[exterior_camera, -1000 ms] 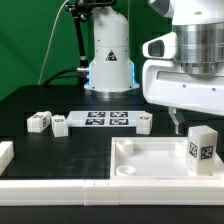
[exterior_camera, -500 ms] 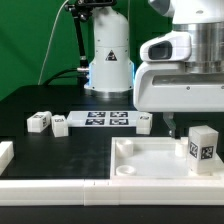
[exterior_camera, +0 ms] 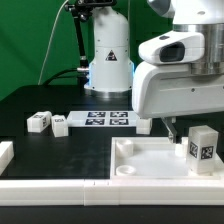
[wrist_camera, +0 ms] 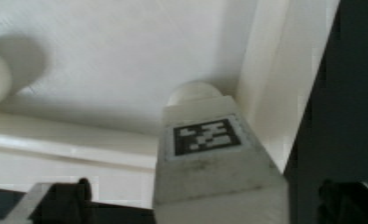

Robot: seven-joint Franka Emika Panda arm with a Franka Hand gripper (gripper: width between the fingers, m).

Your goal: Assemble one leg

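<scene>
One leg (exterior_camera: 202,146), upright, long axis vertical, standing on the white panel (exterior_camera: 150,160) toward its 3 o'clock edge in the exterior view. Gripper (wrist_camera: 207,198) spread wide, holding nothing; the leg sits about 5 o'clock below it, centred between the fingers, untouched

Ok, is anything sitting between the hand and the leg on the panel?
Nothing visible. In the wrist view the leg lines up with the gap of the open hand, with bare panel and a round white piece beside it. The small loose blocks lie far off toward the exterior view's left.
</scene>
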